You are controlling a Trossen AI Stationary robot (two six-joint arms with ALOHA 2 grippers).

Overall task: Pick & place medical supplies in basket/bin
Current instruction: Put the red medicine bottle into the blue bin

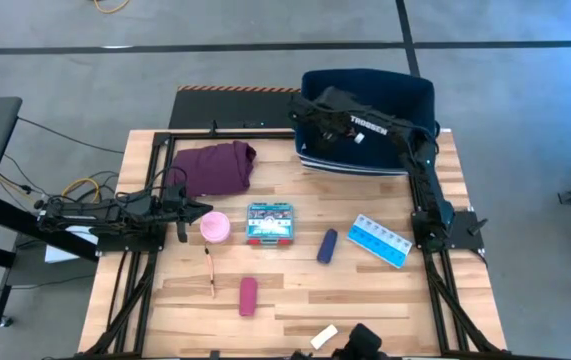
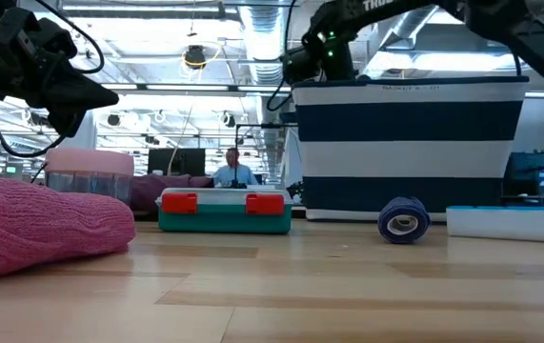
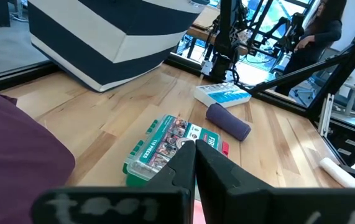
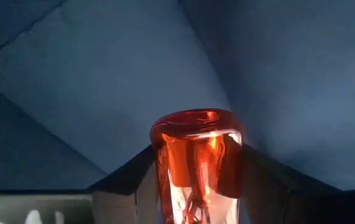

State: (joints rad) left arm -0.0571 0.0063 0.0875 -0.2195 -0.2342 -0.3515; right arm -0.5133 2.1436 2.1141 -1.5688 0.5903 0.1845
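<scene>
high view: right gripper (image 1: 308,112) reaches over the near-left rim of the navy bin (image 1: 420,95) at the table's far side; left gripper (image 1: 197,210) sits at the table's left, just beside the pink-lidded jar (image 1: 215,226). teal box (image 1: 270,223), navy roll (image 1: 327,245), pill organizer (image 1: 381,240), maroon roll (image 1: 249,296), thin stick (image 1: 210,271), white packet (image 1: 324,336) and maroon cloth (image 1: 214,166) lie on the wood.

low view: bin's white stripes show behind the teal box.

left wrist view: left fingers (image 3: 180,171) pressed together, nothing between them.

right wrist view: jaws clamp a red vial (image 4: 196,165) over the bin's blue interior.
</scene>
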